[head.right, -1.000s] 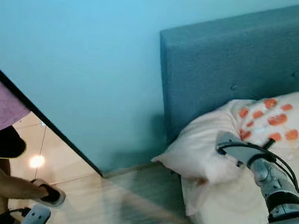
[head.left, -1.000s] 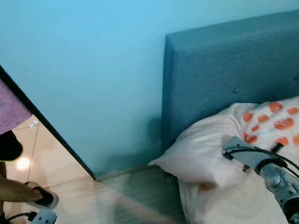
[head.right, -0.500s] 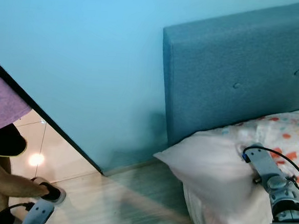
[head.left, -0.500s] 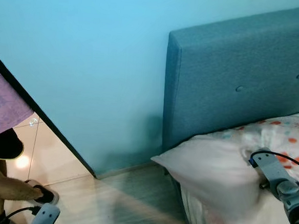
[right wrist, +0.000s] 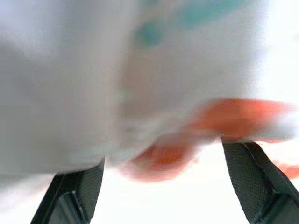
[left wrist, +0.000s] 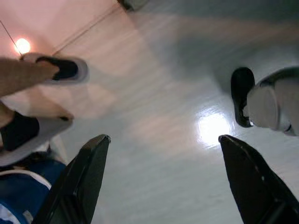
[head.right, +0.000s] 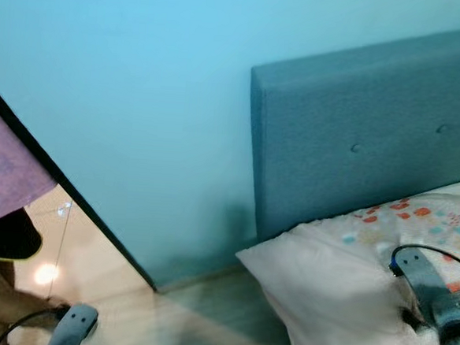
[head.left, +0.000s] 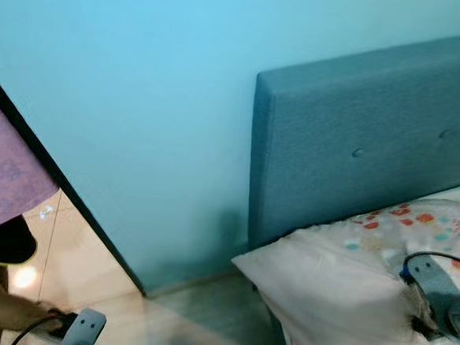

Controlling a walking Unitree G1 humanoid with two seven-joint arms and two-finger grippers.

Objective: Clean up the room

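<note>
— What is being seen on the left?
— The left gripper (left wrist: pixel 163 179) is being held wide apart over the floor (left wrist: pixel 154 107), near a person's shoes (left wrist: pixel 60 70).
— And right?
— The pillow (head.left: pixel 339 299) is being kept on the bed, below the headboard (head.left: pixel 358 142), with the right gripper (right wrist: pixel 161 184) spread wide against it.

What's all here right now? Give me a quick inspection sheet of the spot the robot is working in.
Surface: bed with patterned sheet, against a blue headboard.
Job's things: white pillow lying at the bed's head corner.
Clutter: a blue and white item on the floor by the person's shoes.
Grippers: right gripper open, fingers wide, close over the bedding; left gripper open, hanging over the floor.
Cables: black cable on the right arm.
Surroundings: light blue wall, pale floor, a person's feet in shoes nearby.
</note>
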